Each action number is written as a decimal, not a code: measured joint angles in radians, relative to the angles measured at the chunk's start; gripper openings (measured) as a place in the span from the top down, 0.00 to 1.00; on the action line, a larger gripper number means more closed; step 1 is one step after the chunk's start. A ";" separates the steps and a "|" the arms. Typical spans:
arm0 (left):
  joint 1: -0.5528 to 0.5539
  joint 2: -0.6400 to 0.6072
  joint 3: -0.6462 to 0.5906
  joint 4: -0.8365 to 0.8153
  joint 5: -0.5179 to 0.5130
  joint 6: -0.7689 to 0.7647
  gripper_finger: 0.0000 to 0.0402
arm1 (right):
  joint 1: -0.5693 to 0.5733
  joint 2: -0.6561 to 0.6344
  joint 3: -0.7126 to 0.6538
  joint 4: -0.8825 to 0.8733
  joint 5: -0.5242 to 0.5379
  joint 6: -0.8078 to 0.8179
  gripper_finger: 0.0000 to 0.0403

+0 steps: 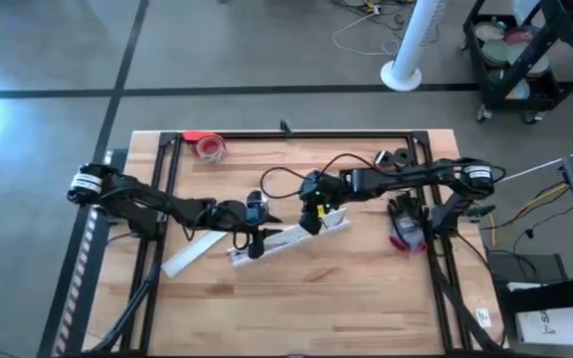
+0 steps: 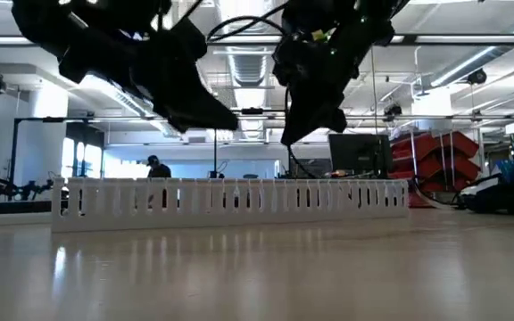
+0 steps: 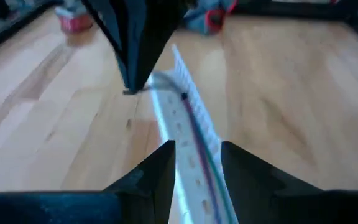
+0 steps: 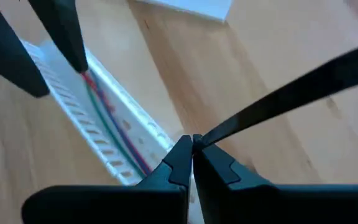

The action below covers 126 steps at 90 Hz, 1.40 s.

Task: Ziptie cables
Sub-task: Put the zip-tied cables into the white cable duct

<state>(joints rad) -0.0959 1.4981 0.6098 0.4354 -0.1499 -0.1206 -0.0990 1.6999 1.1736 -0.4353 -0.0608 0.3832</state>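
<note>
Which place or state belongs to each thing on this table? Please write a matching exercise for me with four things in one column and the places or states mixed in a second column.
Things:
1. left pincer
2. right pincer
3. cables
4. red tape roll

Places or states:
A. shut on a thin black strip
B. at the far left part of the table
C. open, one finger on each side of the white slotted channel
D. lying along the inside of the white slotted channel

Pairs: 1-C, 2-A, 3-D, 4-B
</note>
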 joint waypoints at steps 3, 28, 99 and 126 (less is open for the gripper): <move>0.000 0.025 0.002 0.004 -0.001 0.000 0.71 | 0.000 0.008 0.000 0.008 -0.003 0.001 1.00; 0.011 0.194 0.110 -0.026 -0.017 0.013 0.71 | 0.000 0.015 0.001 0.012 -0.018 0.000 1.00; 0.020 0.345 0.276 -0.231 -0.053 0.050 0.98 | 0.064 -0.056 -0.018 -0.173 -0.026 -0.054 0.98; 0.039 0.338 0.255 -0.233 -0.051 0.050 0.99 | 0.104 -0.176 -0.032 -0.221 0.112 -0.045 0.70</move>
<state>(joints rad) -0.0573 1.8362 0.8646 0.2022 -0.2009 -0.0703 0.0048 1.5243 1.1411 -0.6567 0.0508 0.3382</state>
